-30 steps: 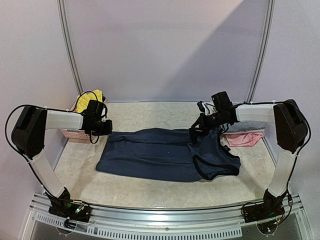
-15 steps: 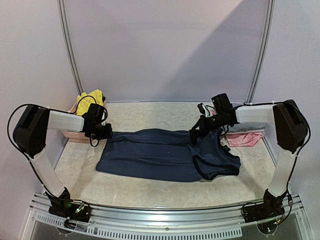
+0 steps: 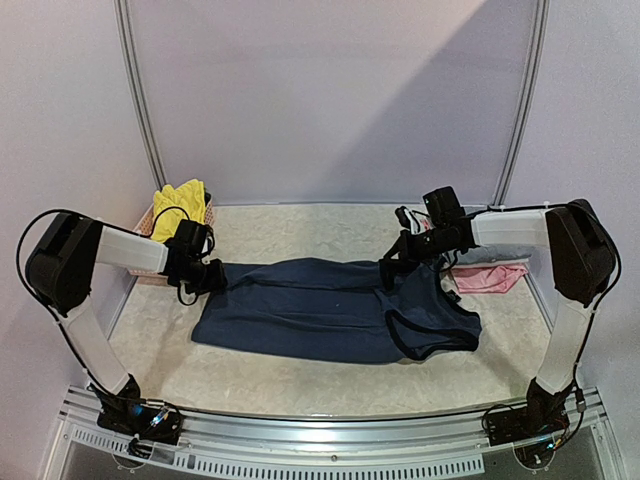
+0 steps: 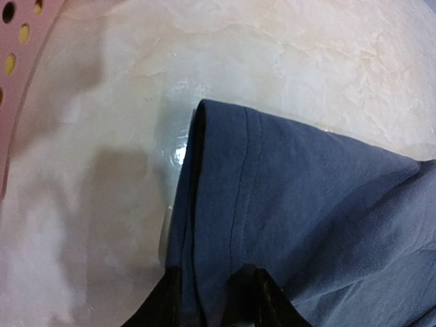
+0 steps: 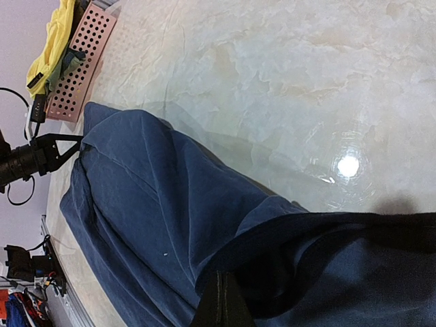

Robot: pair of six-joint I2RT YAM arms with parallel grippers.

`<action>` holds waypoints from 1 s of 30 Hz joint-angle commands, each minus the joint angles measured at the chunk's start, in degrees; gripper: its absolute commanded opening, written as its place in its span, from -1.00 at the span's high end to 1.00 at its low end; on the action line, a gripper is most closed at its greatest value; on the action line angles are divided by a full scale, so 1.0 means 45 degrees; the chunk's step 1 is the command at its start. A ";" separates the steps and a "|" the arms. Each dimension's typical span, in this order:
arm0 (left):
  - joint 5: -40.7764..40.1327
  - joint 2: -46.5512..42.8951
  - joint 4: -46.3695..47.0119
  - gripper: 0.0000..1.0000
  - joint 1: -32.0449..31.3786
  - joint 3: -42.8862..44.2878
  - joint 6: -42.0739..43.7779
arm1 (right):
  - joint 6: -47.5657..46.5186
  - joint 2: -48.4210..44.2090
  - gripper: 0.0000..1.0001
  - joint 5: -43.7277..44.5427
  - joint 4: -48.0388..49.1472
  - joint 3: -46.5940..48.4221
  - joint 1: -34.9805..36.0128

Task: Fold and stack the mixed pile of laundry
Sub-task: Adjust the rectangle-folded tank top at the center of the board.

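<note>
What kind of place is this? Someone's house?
Probably not a house: it looks like a robot test booth. Plain lilac walls box in a marble-look table, a left arm and right arm are bolted at its near edge, and a navy top lies spread on it.

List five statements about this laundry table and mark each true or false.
1. The navy top lies spread on the table. True.
2. The right claw is open and empty. False: the right claw is shut on the top's far edge.
3. The yellow garment sits in the basket. True.
4. The pink garment lies on the navy top. False: the pink garment lies on the table, to the top's right.
5. The left claw is at the top's left end. True.
</note>
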 commanded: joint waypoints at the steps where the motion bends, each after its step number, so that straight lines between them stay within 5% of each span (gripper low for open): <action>1: 0.0304 -0.0462 0.0267 0.21 0.0048 -0.0330 -0.0329 | -0.0047 0.0133 1.00 0.0177 -0.0048 -0.0013 0.0075; 8: 0.0382 -0.0451 0.0393 0.42 -0.0038 -0.0371 -0.0443 | -0.0079 0.0184 1.00 0.0218 -0.0061 0.0072 0.0079; 17: 0.0669 -0.0182 0.0631 1.00 -0.0077 -0.0160 -0.0435 | -0.0101 0.0286 1.00 0.0188 -0.0231 0.0280 0.0070; 30: -0.1940 -0.1387 -0.2167 1.00 0.0501 0.1051 0.0702 | -0.0658 -0.0380 1.00 0.0579 -0.1857 0.0567 0.0069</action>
